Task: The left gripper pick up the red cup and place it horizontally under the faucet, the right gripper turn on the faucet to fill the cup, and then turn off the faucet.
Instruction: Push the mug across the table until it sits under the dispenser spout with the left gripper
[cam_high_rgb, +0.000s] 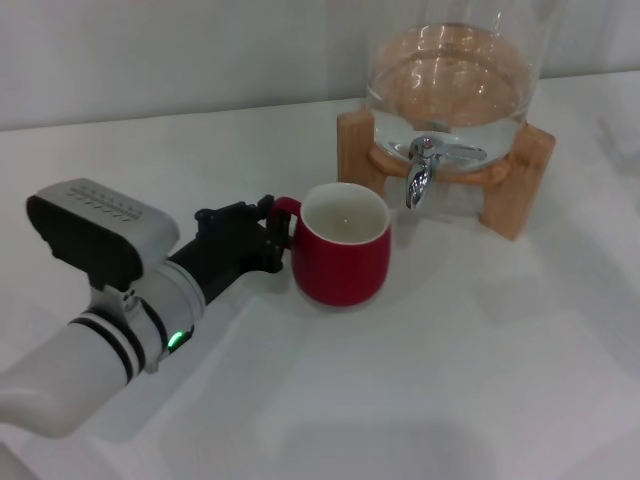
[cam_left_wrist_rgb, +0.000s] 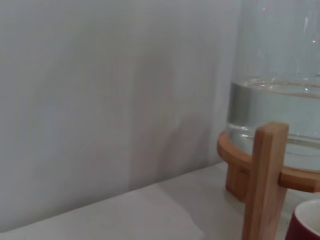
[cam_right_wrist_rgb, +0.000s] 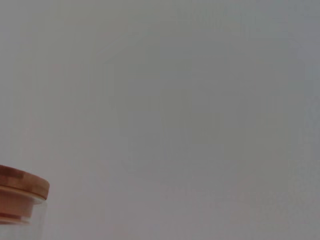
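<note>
The red cup (cam_high_rgb: 342, 262) stands upright on the white table (cam_high_rgb: 450, 380), white inside showing, its handle turned to the left. My left gripper (cam_high_rgb: 272, 232) reaches in from the left, its black fingers closed around that handle. The chrome faucet (cam_high_rgb: 422, 168) juts from the glass dispenser just behind and right of the cup's rim, with its spout pointing down beside the rim, not over the opening. A sliver of the red cup (cam_left_wrist_rgb: 307, 223) shows in the left wrist view. My right gripper is out of view.
A glass water dispenser (cam_high_rgb: 455, 70) sits on a wooden stand (cam_high_rgb: 520, 180) at the back right, also seen as the stand (cam_left_wrist_rgb: 265, 180) and jar (cam_left_wrist_rgb: 280, 110). Its wooden lid (cam_right_wrist_rgb: 20, 184) shows in the right wrist view. A pale wall lies behind.
</note>
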